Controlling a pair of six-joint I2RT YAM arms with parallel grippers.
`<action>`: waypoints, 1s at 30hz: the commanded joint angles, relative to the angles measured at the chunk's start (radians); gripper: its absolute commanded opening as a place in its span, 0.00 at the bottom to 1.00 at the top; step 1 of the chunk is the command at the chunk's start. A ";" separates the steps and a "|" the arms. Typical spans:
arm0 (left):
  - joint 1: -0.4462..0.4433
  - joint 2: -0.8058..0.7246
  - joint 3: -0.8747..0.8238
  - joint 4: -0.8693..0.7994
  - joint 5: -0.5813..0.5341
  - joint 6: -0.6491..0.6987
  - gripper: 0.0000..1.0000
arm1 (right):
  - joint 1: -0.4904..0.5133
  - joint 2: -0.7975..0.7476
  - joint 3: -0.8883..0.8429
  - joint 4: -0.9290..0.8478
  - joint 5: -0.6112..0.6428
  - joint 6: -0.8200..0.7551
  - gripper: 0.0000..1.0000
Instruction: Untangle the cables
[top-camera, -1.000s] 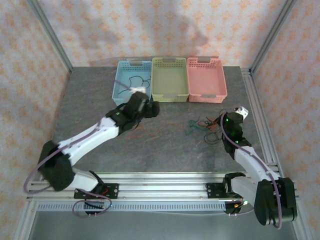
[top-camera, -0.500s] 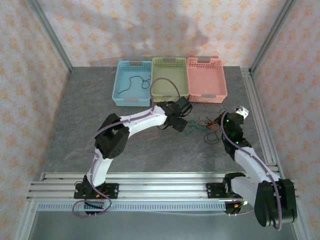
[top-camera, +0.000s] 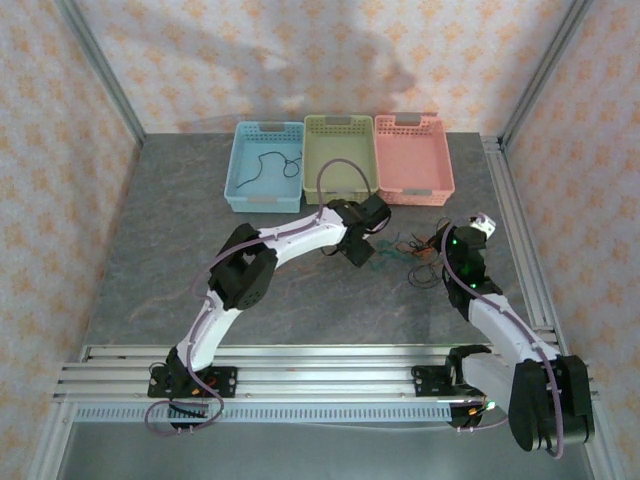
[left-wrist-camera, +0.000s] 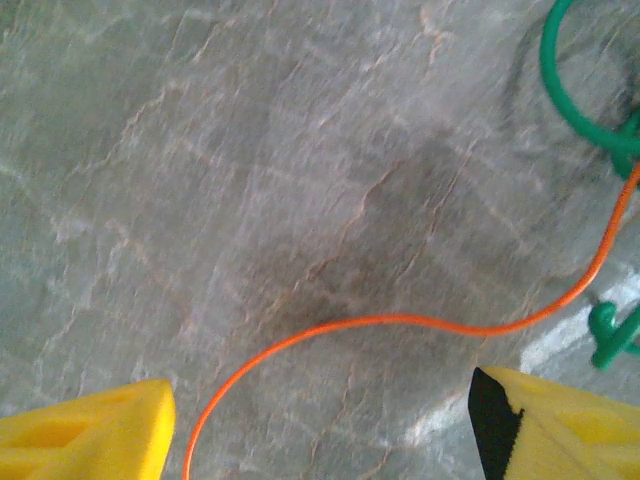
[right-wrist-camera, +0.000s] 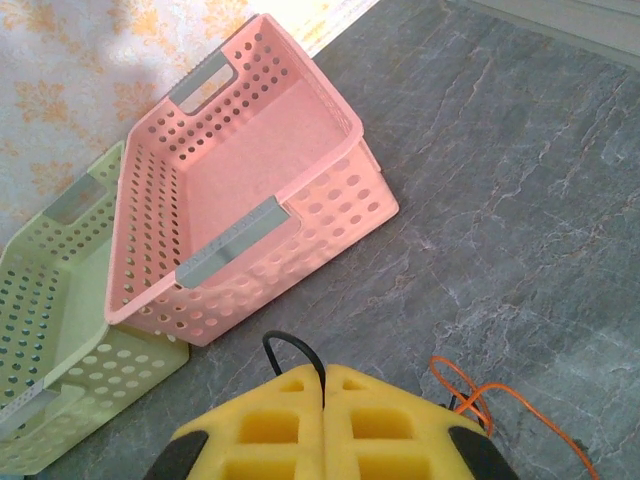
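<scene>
cables (top-camera: 412, 250): thin tangle of black, orange and green lying on the table (top-camera: 160, 260), right of centre, between the two grippers, in front of the pink basket (top-camera: 412, 196)
orange cable (left-wrist-camera: 400, 321): flat on the table, curves across the gap between the left fingers, touching neither
green cable (left-wrist-camera: 556, 92): loop at the top right of the left wrist view, another green bit just beside the right finger
black cable (right-wrist-camera: 290, 350): arcs up from the table and runs into the seam of the right fingers
stray black cable (top-camera: 268, 165): alone inside the blue basket (top-camera: 240, 150), well apart from the tangle
left gripper (left-wrist-camera: 320, 430): fingers wide apart, holding nothing, low over the table at the tangle's left edge
right gripper (right-wrist-camera: 322, 398): fingers pressed together, pinching the black cable, at the tangle's right edge
baskets: blue, green basket (top-camera: 309, 160), pink, side by side along the back edge, walls touching
open room: bare table left of and in front of the tangle
tight side: side rail (top-camera: 515, 220) near the right arm
</scene>
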 joint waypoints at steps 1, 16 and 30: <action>0.003 0.046 0.064 -0.068 0.013 0.054 0.78 | 0.005 0.004 -0.005 0.039 -0.009 0.013 0.00; 0.004 0.161 0.194 -0.114 0.044 0.076 0.67 | 0.005 0.021 0.000 0.047 -0.023 0.012 0.00; 0.017 0.126 0.109 -0.076 0.156 0.052 0.63 | 0.005 0.012 0.000 0.047 -0.027 0.011 0.00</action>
